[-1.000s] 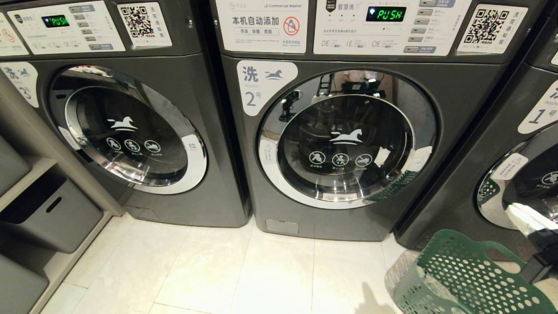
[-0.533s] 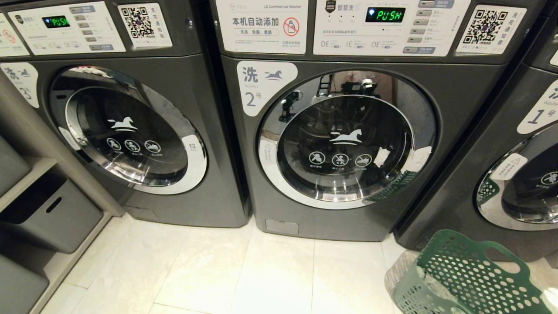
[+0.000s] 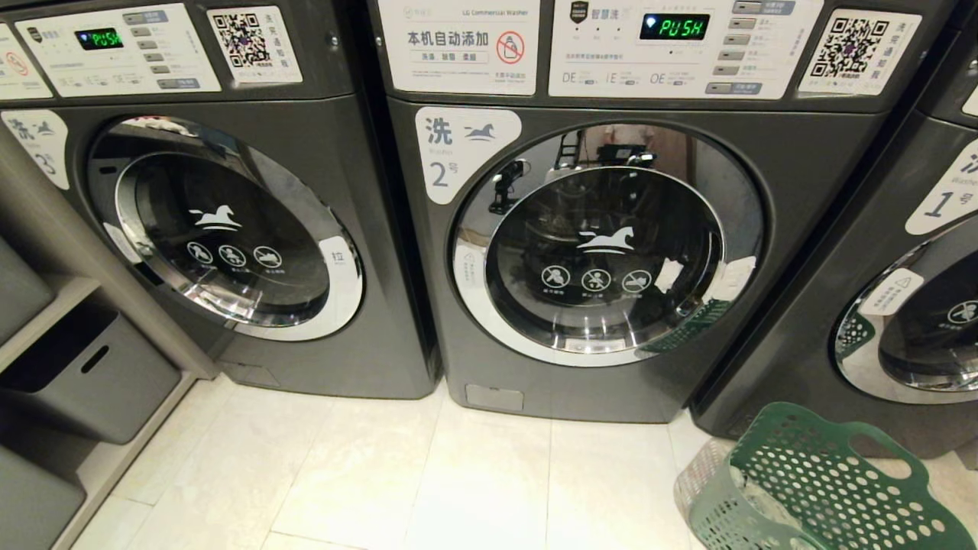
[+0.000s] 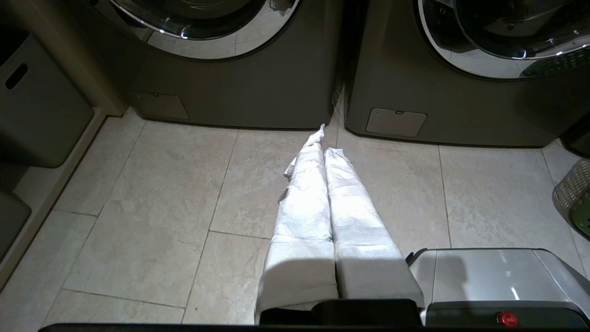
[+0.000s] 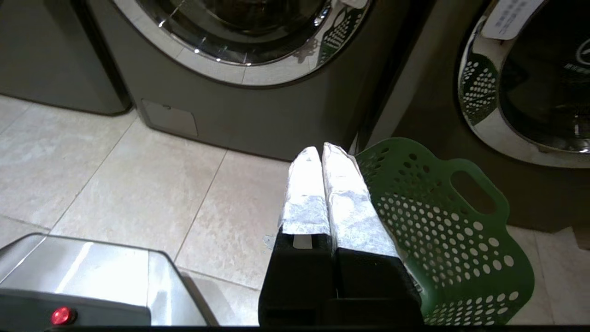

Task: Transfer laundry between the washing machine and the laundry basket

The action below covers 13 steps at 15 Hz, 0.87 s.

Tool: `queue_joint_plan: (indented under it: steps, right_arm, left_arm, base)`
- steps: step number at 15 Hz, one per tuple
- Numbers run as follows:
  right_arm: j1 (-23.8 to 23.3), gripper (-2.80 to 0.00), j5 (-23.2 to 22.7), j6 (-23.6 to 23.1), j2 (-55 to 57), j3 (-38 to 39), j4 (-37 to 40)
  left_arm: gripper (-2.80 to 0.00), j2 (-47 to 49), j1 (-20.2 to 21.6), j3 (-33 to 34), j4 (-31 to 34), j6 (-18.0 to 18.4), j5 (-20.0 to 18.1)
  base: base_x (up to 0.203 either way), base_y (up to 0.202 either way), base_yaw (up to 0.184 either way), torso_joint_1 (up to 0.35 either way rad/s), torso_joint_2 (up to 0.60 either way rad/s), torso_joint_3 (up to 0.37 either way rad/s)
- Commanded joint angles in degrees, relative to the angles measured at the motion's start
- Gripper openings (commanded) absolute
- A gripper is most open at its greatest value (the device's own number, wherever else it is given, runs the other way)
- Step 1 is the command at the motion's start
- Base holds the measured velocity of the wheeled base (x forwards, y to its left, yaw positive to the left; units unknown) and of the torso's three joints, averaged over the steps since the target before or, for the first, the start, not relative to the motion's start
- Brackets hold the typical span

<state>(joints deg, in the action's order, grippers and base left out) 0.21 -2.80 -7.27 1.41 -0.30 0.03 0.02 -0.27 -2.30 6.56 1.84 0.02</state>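
Observation:
The washing machine [image 3: 802, 229] marked 2 stands in the middle, and its round chrome-rimmed door [image 3: 607, 244] is closed. On the floor tiles at its lower right sits the green laundry basket [image 3: 810, 481]. No laundry shows in any view. Neither arm is in the head view. My left gripper [image 4: 325, 145] is shut and empty, low over the tiles in front of the gap between two washers. My right gripper [image 5: 321, 154] is shut and empty too, close beside the laundry basket [image 5: 442, 221] and below washer 2 [image 5: 258, 110].
A like washer marked 3 [image 3: 229, 229] stands to the left and one marked 1 [image 3: 917, 305] to the right. Grey bins [image 3: 92, 374] sit on low shelves at far left. My base [image 4: 498, 276] shows under the wrists. A pale mesh piece [image 3: 695, 473] adjoins the basket.
The right arm, seen at the head view's right edge above the basket one second ago, has dropped out of that view. Washers, basket and bins have not moved.

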Motion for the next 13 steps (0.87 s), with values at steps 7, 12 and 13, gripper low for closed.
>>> queue_joint_plan:
  steps: [7,12,13]
  right_arm:
    - [0.0,-2.8,1.6,0.4,-1.4,0.4,0.0]
    - [0.0,-2.8,2.1,7.2,-1.4,0.3,0.0]
    - [0.0,-2.8,2.5,7.5,-1.4,0.3,-0.1]
  left_arm:
    - [-2.8,-0.1,0.0,0.0,0.1,0.0,0.1]
    - [-2.8,-0.1,0.0,0.0,0.0,0.0,0.1]
    - [-2.8,-0.1,0.0,0.0,0.0,0.0,0.1]
  base:
    - [0.0,0.0,0.0,0.0,0.0,0.0]
    - [0.0,0.0,0.0,0.0,0.0,0.0]
    - [0.0,0.0,0.0,0.0,0.0,0.0]
